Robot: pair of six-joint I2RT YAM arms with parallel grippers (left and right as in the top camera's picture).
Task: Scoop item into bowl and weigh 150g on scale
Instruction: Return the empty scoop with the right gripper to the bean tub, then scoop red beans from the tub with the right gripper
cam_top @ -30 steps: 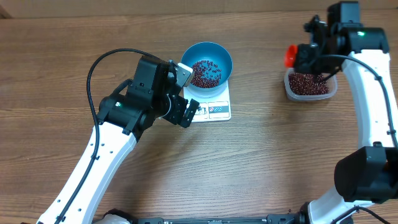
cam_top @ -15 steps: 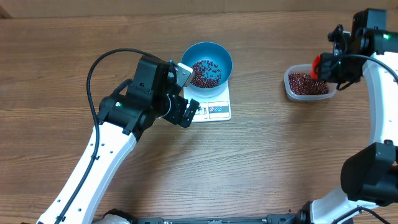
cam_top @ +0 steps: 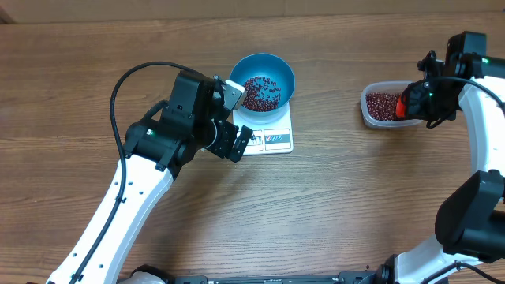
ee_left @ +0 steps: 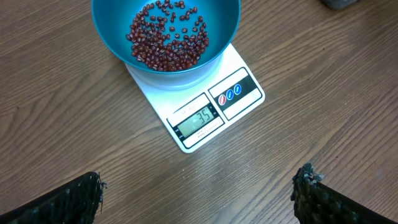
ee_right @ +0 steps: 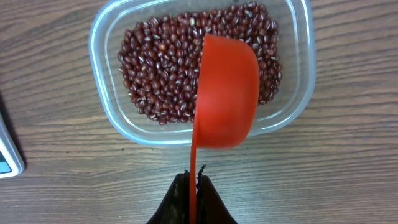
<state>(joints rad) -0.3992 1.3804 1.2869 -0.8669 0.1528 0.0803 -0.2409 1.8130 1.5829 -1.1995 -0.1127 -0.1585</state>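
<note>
The blue bowl [cam_top: 286, 72] stands on the white scale [cam_top: 276, 140] with a thin layer of red-brown beans [cam_top: 260, 91] in it. In the left wrist view the bowl [ee_left: 106, 28], its beans [ee_left: 166, 38] and the scale [ee_left: 239, 93] lie ahead, and the display reads 35. My left gripper [ee_left: 199, 196] hangs open over bare wood just in front of the scale [cam_top: 237, 118]. My right gripper [ee_right: 193, 182] is shut on the thin handle of a red scoop [ee_right: 225, 93]. The scoop's cup hovers over the beans [ee_right: 158, 68] in a clear tub [ee_right: 102, 37]. Its inside is hidden.
The clear tub [cam_top: 369, 118] sits on the wooden table at the right, well apart from the scale. My right arm [cam_top: 473, 142] reaches in from the right edge, over the tub's right end. A corner of the scale [ee_right: 7, 155] shows at the right wrist view's left edge.
My right gripper has carried the red scoop from beyond the tub's upper left corner, rightward and toward the front, to above the tub's right end. The left arm has stayed still.
</note>
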